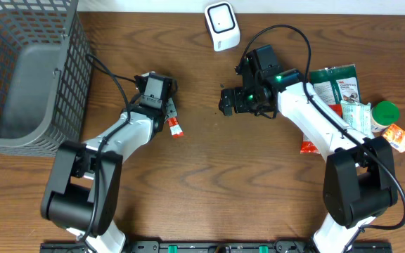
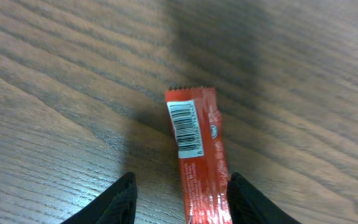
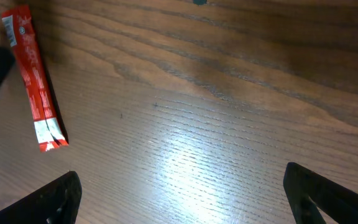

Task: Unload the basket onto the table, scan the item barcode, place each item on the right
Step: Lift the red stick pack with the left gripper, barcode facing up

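Two jaws on our left gripper are standing spread astride the bar, lying barcode-up on the table, so we're aiming to centre them before pinching; right gripper is hanging wide open.

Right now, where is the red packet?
The red packet lies on the table left of centre in the overhead view, by the left tool; the left wrist view shows it between the fingers, barcode up.

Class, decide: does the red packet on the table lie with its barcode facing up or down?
Up: the red packet lies flat, its white barcode label visible on top.
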Motion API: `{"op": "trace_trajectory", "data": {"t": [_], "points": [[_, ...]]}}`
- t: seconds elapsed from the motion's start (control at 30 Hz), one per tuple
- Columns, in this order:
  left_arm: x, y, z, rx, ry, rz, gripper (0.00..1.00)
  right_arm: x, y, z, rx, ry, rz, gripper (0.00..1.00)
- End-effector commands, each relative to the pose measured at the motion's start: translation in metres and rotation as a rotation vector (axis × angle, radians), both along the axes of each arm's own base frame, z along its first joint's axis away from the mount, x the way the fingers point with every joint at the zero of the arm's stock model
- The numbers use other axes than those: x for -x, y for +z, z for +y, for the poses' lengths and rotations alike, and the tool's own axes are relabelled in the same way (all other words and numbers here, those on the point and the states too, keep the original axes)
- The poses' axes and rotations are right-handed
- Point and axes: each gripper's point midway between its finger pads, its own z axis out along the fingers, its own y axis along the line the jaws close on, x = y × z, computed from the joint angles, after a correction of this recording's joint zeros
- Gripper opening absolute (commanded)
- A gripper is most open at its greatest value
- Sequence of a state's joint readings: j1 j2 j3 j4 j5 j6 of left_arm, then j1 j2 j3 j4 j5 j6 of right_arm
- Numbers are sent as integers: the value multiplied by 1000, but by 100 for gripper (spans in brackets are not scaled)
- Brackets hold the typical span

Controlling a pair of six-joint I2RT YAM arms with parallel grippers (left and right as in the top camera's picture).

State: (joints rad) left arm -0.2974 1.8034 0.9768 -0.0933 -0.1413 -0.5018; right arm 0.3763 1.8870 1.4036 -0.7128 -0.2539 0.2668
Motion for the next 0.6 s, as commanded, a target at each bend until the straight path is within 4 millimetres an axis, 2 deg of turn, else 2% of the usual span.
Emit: {"op": "trace_trajectory", "data": {"t": [0.0,0.13,0.23,0.37,0.47,0.57], "points": [[9,-28,0,7,3,70,47,0,-1,-3,14,4,-7,99],[13,-45,-3,18,-9,108,44,0,-1,-3,13,6,-7,99],[15,-48,-4,23,-13,118,26,0,-1,-3,14,5,-8,99],[19,-43,-28,142,-82,139,14,0,-2,-4,19,5,-9,99],[31,-41,-54,293,-128,195,12,0,-2,-4,20,4,-6,99],[49,-45,-64,366,-81,286,12,2,-3,-4,22,5,0,97]]}}
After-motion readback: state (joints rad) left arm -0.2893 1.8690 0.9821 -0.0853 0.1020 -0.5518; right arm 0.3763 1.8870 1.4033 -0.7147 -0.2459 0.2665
